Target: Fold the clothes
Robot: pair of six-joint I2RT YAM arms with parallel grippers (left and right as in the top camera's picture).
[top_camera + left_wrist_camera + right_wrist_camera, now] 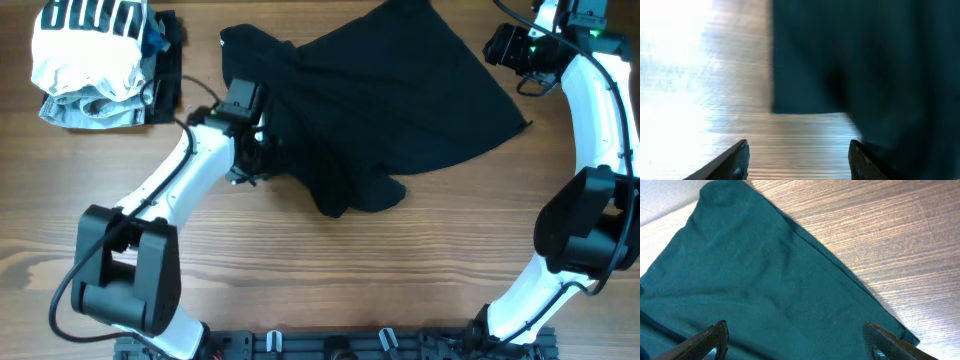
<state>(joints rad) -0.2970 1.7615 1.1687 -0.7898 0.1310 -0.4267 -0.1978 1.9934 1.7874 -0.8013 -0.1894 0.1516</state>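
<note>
A dark garment (390, 100) lies spread and partly bunched across the middle and back of the wooden table. In the wrist views it looks dark teal. My left gripper (262, 150) is at the garment's left edge, low over the table; in the left wrist view (797, 162) its jaws are open with bare wood between them and the cloth (865, 65) just ahead and to the right. My right gripper (500, 45) hovers at the garment's back right corner; in the right wrist view (795, 342) its jaws are open above the cloth (765, 285), holding nothing.
A pile of folded clothes (95, 60), white and grey with a dark striped piece on top, sits at the back left corner. Bare wooden table (400, 270) runs along the front.
</note>
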